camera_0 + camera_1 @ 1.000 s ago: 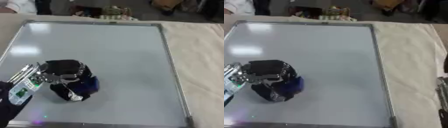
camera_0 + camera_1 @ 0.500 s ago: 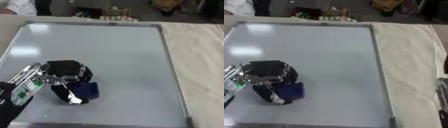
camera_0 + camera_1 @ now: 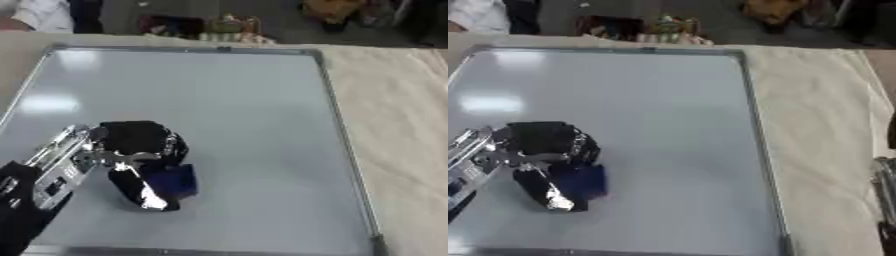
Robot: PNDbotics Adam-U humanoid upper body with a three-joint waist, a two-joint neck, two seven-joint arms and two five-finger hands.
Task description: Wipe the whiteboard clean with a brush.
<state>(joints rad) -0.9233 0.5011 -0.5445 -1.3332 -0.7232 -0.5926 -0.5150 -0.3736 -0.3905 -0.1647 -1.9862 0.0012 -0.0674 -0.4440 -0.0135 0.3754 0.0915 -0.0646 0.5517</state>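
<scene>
Left robot hand (image 3: 136,155) curls clamped round the blue brush (image 3: 175,181), pressing it on the whiteboard (image 3: 245,110).

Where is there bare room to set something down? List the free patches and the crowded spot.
Free: the cream cloth right of the whiteboard, and the board's bare upper half and right side up to its frame. Crowded: the board's lower left, where the left hand curls round the blue brush. Part of the right arm shows at the right eye view's lower right edge.

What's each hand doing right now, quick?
Left hand: shut on the blue brush, on the whiteboard.
Right hand: at the right edge, fingers cannot be told.
</scene>
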